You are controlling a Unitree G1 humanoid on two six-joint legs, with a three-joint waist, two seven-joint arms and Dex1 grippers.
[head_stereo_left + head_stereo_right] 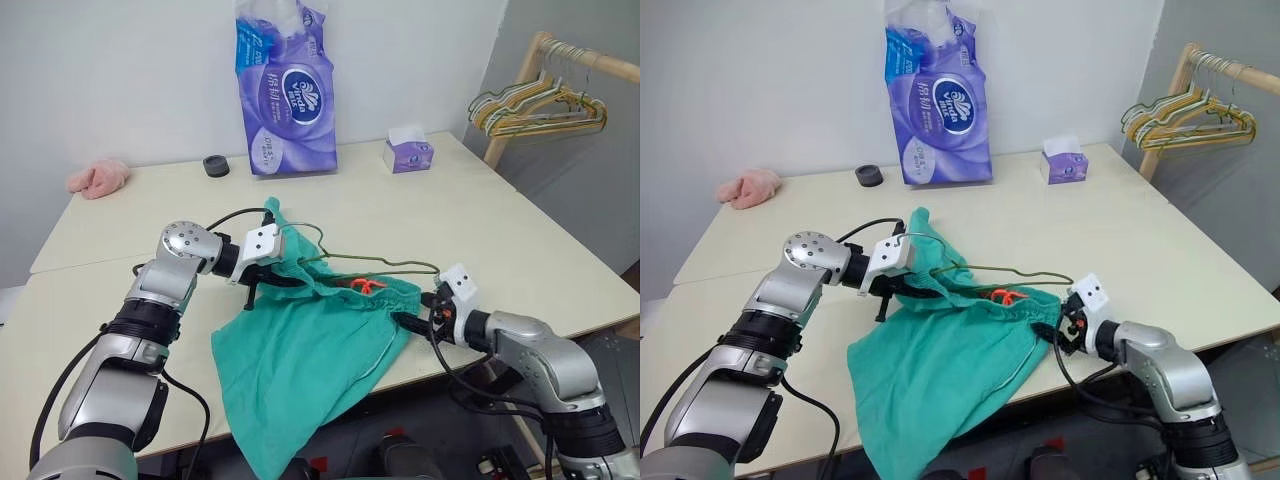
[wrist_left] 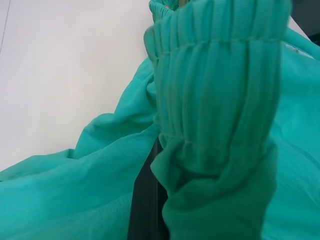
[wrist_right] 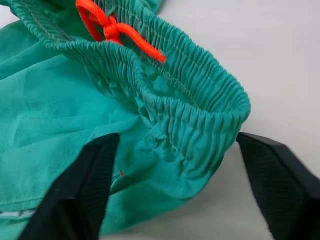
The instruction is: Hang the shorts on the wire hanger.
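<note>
Right fingers spread around shorts waistband.

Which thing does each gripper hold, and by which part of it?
The left gripper is shut on the teal-green cloth shorts at their gathered waistband. The right gripper is open around the waistband's other end, holding nothing.
</note>
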